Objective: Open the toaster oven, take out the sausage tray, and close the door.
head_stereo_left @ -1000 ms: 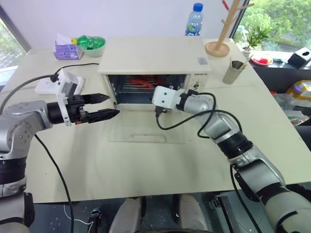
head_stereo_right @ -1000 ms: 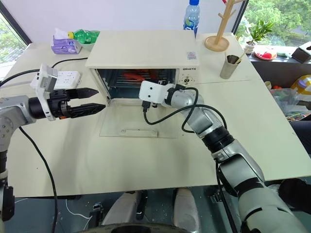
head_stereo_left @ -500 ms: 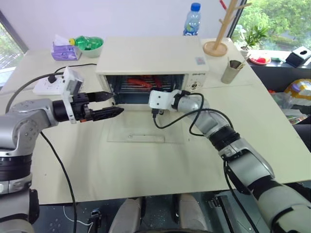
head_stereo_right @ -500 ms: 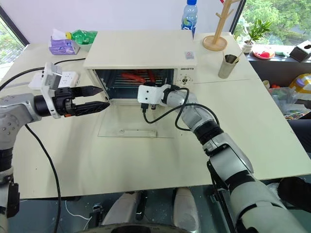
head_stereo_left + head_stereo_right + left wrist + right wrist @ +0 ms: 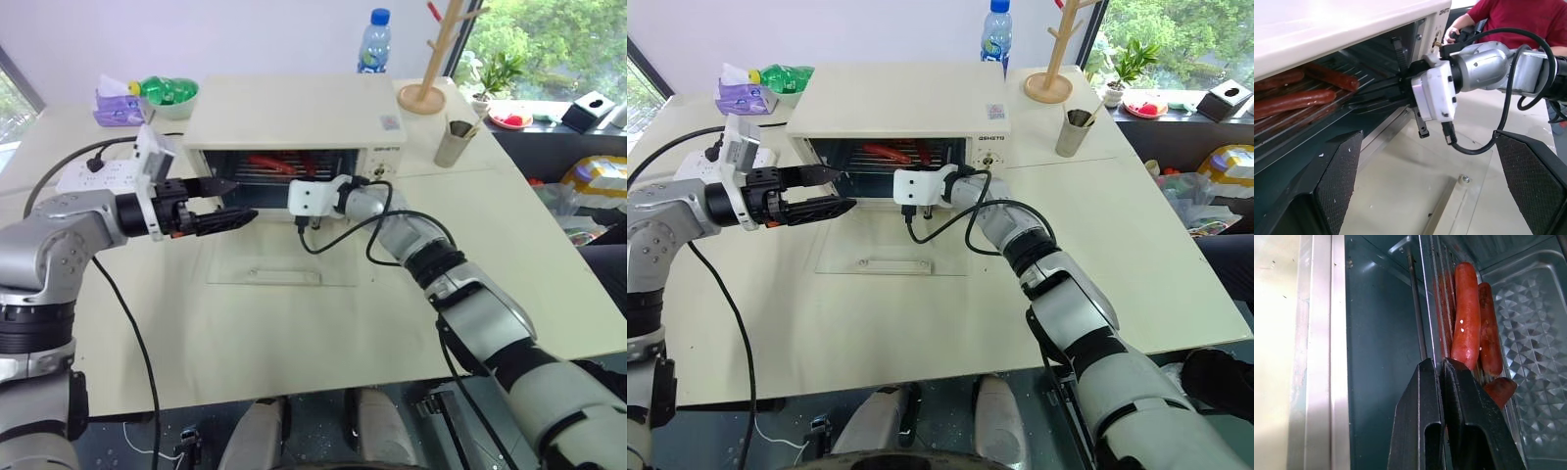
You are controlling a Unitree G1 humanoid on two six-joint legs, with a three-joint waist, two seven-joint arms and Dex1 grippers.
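Note:
The cream-white toaster oven (image 5: 294, 117) stands open at the back of the table. Its glass door (image 5: 257, 257) lies flat on the table in front, bar handle (image 5: 284, 277) nearest me. Inside, the silver ribbed sausage tray (image 5: 1533, 333) holds several red-brown sausages (image 5: 1466, 318). My right gripper (image 5: 1442, 364) reaches into the opening, its fingers shut on the tray's thin front rim. My left gripper (image 5: 230, 201) hovers level at the left side of the opening, open and holding nothing.
Behind the oven stand a water bottle (image 5: 370, 44) and a wooden mug tree (image 5: 431, 93), with a metal cup (image 5: 451, 142) to the right. A green bowl (image 5: 171, 93), tissue pack (image 5: 118, 103) and power strip (image 5: 88, 174) lie at the left. A person in red (image 5: 1518, 19) sits beyond.
My right gripper has pushed further into the oven and shut on the tray's rim. The left gripper has edged slightly toward the oven. The head camera has shifted.

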